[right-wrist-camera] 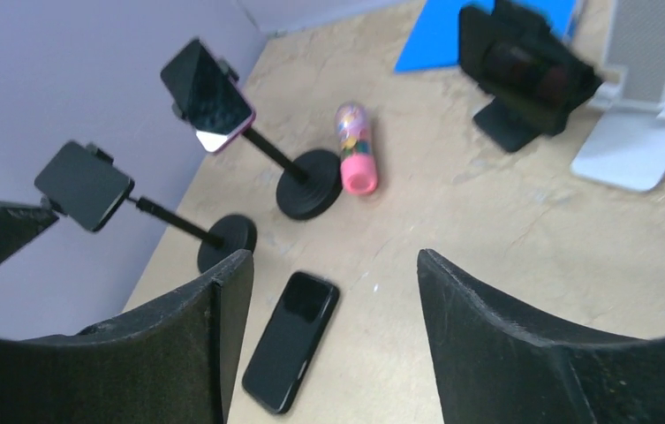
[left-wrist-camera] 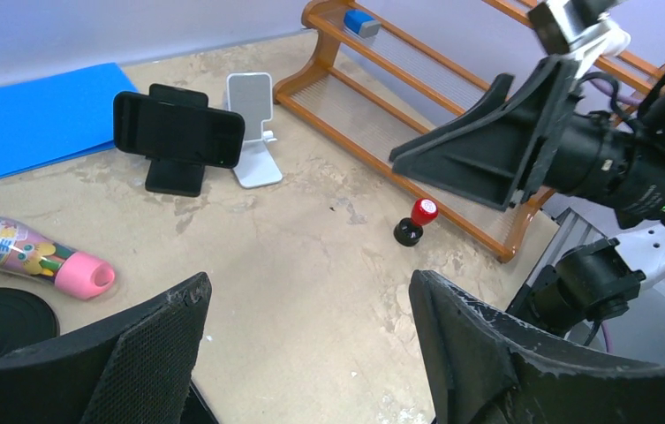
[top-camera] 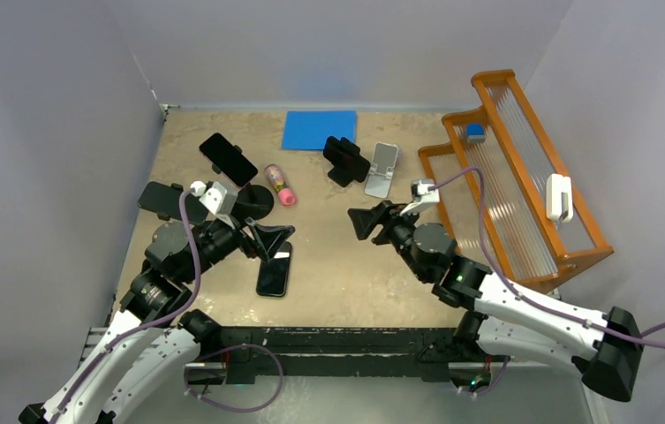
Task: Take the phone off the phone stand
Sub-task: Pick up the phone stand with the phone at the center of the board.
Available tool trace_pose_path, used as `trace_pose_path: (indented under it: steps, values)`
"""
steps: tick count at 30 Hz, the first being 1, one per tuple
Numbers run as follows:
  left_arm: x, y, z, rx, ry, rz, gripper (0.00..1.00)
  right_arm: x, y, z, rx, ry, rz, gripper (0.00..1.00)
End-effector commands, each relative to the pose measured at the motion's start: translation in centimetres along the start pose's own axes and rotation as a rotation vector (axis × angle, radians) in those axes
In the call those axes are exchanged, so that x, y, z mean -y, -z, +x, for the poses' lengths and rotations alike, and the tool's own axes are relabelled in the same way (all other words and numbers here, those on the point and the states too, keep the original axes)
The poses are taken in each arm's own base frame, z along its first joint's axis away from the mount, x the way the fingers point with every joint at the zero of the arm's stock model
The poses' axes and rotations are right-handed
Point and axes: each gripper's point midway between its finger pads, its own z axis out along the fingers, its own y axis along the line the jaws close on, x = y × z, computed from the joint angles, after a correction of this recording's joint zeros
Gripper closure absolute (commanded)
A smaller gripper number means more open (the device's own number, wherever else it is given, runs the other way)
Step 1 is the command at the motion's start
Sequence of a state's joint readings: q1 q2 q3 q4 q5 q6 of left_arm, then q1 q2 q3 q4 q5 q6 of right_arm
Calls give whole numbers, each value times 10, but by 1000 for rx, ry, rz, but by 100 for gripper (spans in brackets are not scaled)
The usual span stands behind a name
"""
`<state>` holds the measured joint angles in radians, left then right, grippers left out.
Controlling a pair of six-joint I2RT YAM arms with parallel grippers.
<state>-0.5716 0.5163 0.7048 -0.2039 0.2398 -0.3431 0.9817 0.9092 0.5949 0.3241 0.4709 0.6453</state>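
Note:
A black phone (top-camera: pixel 274 272) lies flat on the table, also in the right wrist view (right-wrist-camera: pixel 291 340). A phone (top-camera: pixel 229 159) is clamped on a pole stand with a round base (top-camera: pixel 255 201). A second clamped phone (top-camera: pixel 159 199) is at the far left. A third black phone (top-camera: pixel 346 159) rests sideways on a black desk stand (left-wrist-camera: pixel 174 177), next to an empty white stand (top-camera: pixel 381 170). My left gripper (top-camera: pixel 274 238) is open and empty high above the flat phone's far end. My right gripper (top-camera: pixel 366 221) is open and empty, facing left.
An orange wooden rack (top-camera: pixel 523 221) fills the right side, holding a blue item (top-camera: pixel 475 132) and a white item (top-camera: pixel 559 196). A blue mat (top-camera: pixel 319 130) lies at the back. A pink bottle (top-camera: pixel 280 185) lies near the round base. A red-topped knob (left-wrist-camera: pixel 415 221) stands by the rack.

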Motion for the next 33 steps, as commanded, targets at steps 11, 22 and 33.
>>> trace_pose_path:
  steps: [11,22,33]
  values:
    - [-4,-3,-10,45,-32,-17,19,-32,-38,-93,185,235,21,26]
    - [-8,-2,-13,111,-28,-29,13,0,-98,-131,148,161,-64,29]
    - [-73,56,-19,74,231,-565,10,-26,-77,-102,86,122,-275,32]
